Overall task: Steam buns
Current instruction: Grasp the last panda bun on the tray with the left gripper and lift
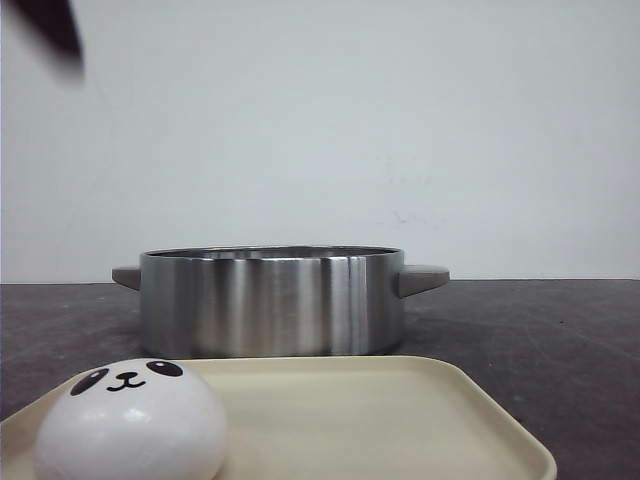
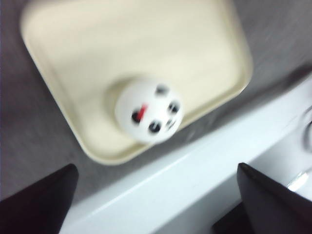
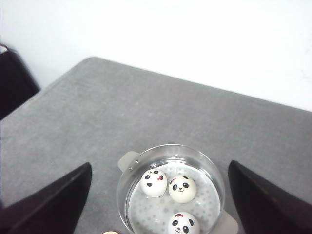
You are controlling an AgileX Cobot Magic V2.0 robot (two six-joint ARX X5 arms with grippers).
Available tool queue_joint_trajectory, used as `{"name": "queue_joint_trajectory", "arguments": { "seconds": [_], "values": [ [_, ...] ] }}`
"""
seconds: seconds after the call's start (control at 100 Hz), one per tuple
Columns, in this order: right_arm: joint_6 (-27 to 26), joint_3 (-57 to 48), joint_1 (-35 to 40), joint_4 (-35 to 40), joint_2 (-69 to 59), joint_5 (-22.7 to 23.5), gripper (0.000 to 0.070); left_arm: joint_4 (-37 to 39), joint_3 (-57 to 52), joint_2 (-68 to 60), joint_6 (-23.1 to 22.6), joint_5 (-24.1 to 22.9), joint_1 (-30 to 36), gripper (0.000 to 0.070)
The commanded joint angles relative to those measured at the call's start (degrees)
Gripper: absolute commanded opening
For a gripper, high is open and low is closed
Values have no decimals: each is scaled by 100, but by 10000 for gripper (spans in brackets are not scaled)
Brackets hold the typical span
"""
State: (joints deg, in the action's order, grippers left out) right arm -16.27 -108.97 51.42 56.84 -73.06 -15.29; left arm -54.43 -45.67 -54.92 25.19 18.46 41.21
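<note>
One white panda-faced bun [image 1: 130,420] lies on the left of the cream tray [image 1: 400,420] at the front; the blurred left wrist view shows this bun [image 2: 148,111] on the tray [image 2: 73,44] from above. Three more buns [image 3: 154,183] [image 3: 182,188] [image 3: 183,224] sit inside the steel steamer pot [image 3: 134,180], which stands behind the tray [image 1: 270,300]. My left gripper [image 2: 156,204] hangs open high above the tray's near edge, holding nothing. My right gripper [image 3: 158,204] is open too, high over the pot.
A white ledge [image 2: 204,175] runs along the table's near side beside the tray. Dark grey tabletop [image 3: 146,107] stretches beyond the pot to a white wall [image 1: 350,120]. A dark blurred arm part [image 1: 50,25] shows at the front view's upper left.
</note>
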Motion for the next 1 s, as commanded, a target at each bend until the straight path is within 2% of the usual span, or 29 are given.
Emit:
{"name": "queue_joint_trajectory", "arguments": {
  "seconds": [0.0, 0.16, 0.32, 0.49, 0.53, 0.56, 0.6, 0.64, 0.65, 0.68, 0.72, 0.91, 0.99],
  "values": [
    [83, -101, 70, 26, 22, -39, 560, 299, 35, -149, 149, -35, 168, 631],
    [20, -101, 79, 142, 297, -39, 560, 898, 63, -844, 146, -409, 450, 631],
    [9, -101, 107, 326, 321, -44, 560, 1467, 63, -1552, 269, -382, 511, 631],
    [-24, -96, 142, 511, 304, -46, 560, 1550, 63, -2243, 256, -363, 568, 622],
    [-26, -96, 153, 520, 304, -44, 560, 1552, 63, -2380, 221, -365, 568, 567],
    [-24, -96, 170, 520, 304, -48, 560, 1558, 63, -2481, 188, -365, 568, 471],
    [-24, -96, 188, 518, 306, -81, 560, 1569, 63, -2597, 98, -365, 568, 271],
    [-22, -96, 210, 525, 306, -125, 560, 1589, 63, -2691, -22, -365, 568, 30],
    [-22, -96, 214, 527, 308, -133, 560, 1596, 63, -2708, -52, -365, 568, 0],
    [-22, -96, 219, 540, 310, -133, 560, 1635, 63, -2752, -101, -376, 568, 22],
    [-22, -96, 219, 566, 310, -133, 560, 1687, 63, -2774, -155, -391, 568, 0],
    [-20, -96, 219, 769, 310, -181, 560, 1764, 24, -2601, -151, -380, 568, 0],
    [-20, -96, 221, 848, 310, -229, 560, 1746, -118, -2282, -79, -216, 575, 0]
  ]
}}
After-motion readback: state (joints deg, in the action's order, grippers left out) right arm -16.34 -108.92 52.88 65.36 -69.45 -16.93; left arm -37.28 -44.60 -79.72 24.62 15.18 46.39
